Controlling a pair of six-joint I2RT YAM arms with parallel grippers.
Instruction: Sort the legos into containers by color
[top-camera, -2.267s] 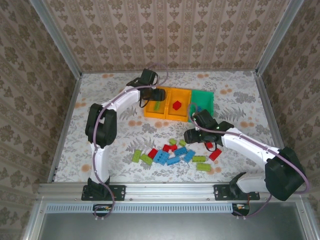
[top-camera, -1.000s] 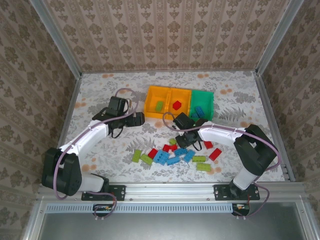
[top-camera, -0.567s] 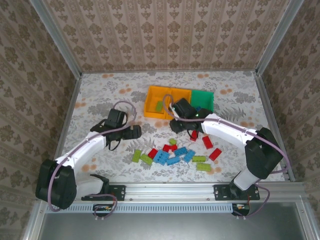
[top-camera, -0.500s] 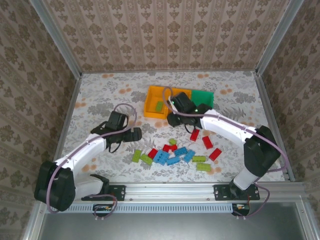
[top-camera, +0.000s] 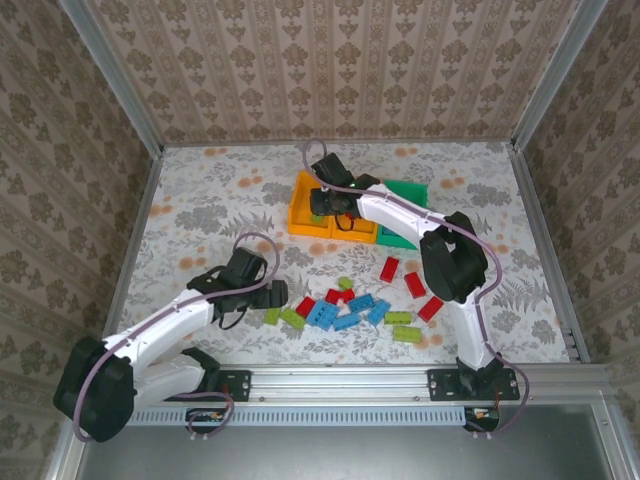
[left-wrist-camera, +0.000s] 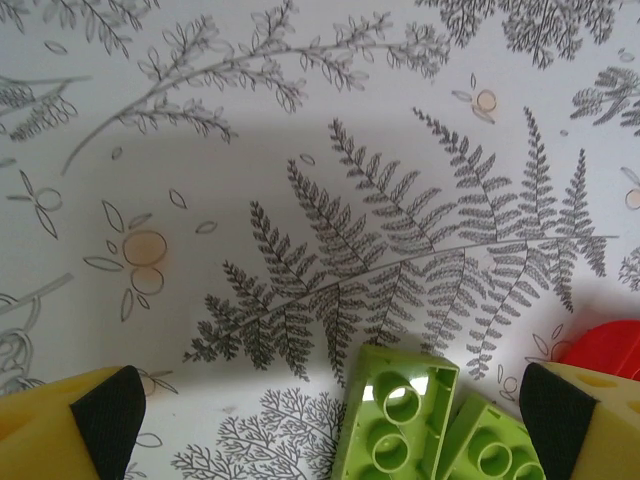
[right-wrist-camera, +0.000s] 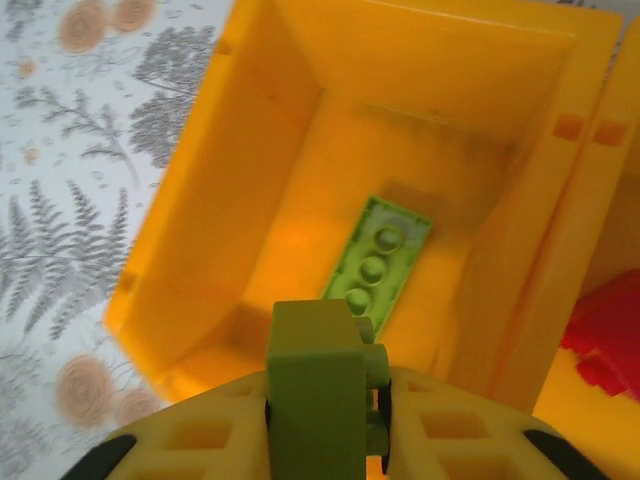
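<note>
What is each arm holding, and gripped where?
Right fingers pinch a lime green studded plastic brick across its sides; left fingers, open, hold nothing.

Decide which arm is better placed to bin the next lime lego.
Right: the right gripper holds a lime brick above the orange bin; the left gripper hangs open over loose bricks.

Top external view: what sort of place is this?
Probably a robot test cell, not a home: aluminium frame boxing in wallpapered walls, a fern-print tabletop, and a mounting rail at the near edge.
</note>
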